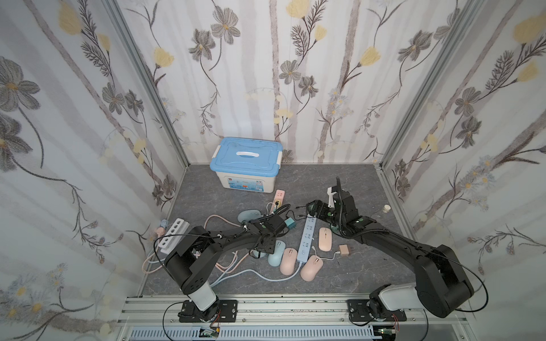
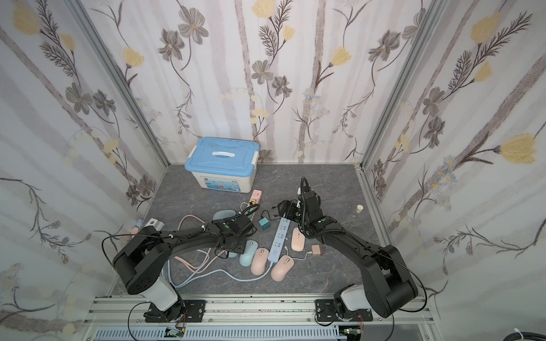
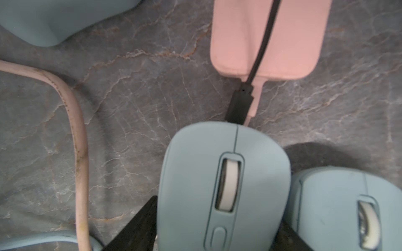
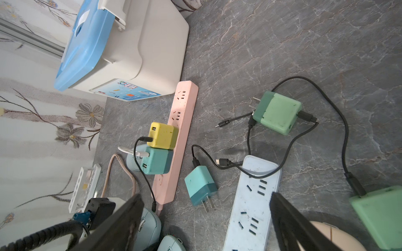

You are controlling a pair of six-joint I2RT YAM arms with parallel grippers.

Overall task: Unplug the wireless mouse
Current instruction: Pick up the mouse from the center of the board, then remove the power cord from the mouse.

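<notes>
In the left wrist view a light blue wireless mouse [image 3: 221, 178] lies on the grey floor between my left gripper [image 3: 217, 217] fingers [image 3: 139, 228], which press against both its sides. A black plug [image 3: 240, 106] sits in the mouse's front; its cable runs over the pink power strip [image 3: 269, 39]. The right wrist view shows that cable [image 4: 141, 169] coming from a yellow charger [image 4: 162, 135] on the pink strip [image 4: 180, 139]. In both top views the left arm hides most of this mouse. My right gripper [image 4: 206, 226] hangs open over the blue power strip [image 4: 250, 206], with nothing between its fingers; a top view shows it too [image 1: 313, 208].
A second blue mouse [image 3: 348, 208] lies right beside the held one. Three pink mice [image 1: 288, 261] lie round the blue strip [image 1: 307, 239]. Green and teal chargers [image 4: 201, 184] with loose black cables lie near it. A blue-lidded box [image 1: 246, 165] stands at the back and a white strip [image 1: 172, 236] at the left wall.
</notes>
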